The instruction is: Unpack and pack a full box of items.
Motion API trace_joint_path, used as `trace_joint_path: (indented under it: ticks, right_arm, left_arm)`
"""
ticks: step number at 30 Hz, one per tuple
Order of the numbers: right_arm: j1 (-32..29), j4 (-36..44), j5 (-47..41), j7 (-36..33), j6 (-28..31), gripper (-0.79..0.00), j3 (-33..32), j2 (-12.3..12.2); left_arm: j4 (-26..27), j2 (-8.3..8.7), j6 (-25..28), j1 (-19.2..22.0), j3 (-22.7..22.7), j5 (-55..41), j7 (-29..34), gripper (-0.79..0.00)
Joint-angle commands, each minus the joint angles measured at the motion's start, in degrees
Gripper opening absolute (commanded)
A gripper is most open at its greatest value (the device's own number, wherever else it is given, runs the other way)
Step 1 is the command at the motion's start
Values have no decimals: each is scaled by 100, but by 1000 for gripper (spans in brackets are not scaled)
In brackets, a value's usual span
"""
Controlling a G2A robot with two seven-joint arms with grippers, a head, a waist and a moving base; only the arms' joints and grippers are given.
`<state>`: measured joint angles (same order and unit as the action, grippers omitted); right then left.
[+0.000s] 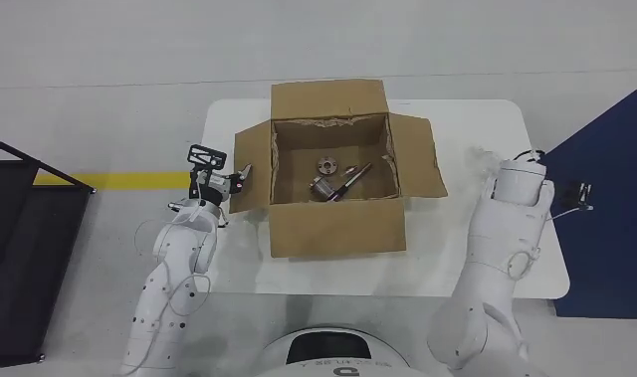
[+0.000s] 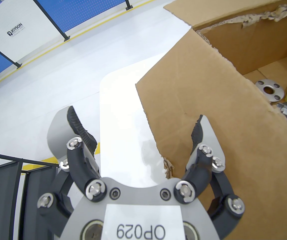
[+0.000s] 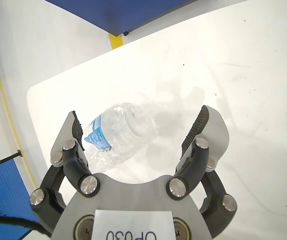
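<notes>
White table [image 1: 478, 128], open box [image 1: 338, 230], flange [image 1: 327, 164] and shaft [image 1: 345, 182] inside

The top camera looks down from over the robot at the whole table [image 1: 468, 128] and open box [image 1: 338, 230]. The left wrist camera sits close by the box's left side, sharing its inside with the top view. The right wrist camera faces the table's right end.

White arms [image 1: 179, 263], silver tools [image 2: 135, 112] [image 3: 138, 109], black seemingly rubber pads [image 2: 83, 131]
</notes>
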<state>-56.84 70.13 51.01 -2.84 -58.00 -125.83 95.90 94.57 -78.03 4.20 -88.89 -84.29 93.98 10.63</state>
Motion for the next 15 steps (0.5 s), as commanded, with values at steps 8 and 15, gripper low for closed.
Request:
trace_joint_path:
  ticks: [8, 15]
  right_arm:
    - [70, -21, 775, -1386, 0, -179, 163, -39]
    - [337, -181, 907, -1985, 0, 0, -408, -49]
  left_arm:
    - [0, 0, 0, 0, 0, 0, 0, 0]
    - [0, 0, 0, 0, 0, 0, 0, 0]
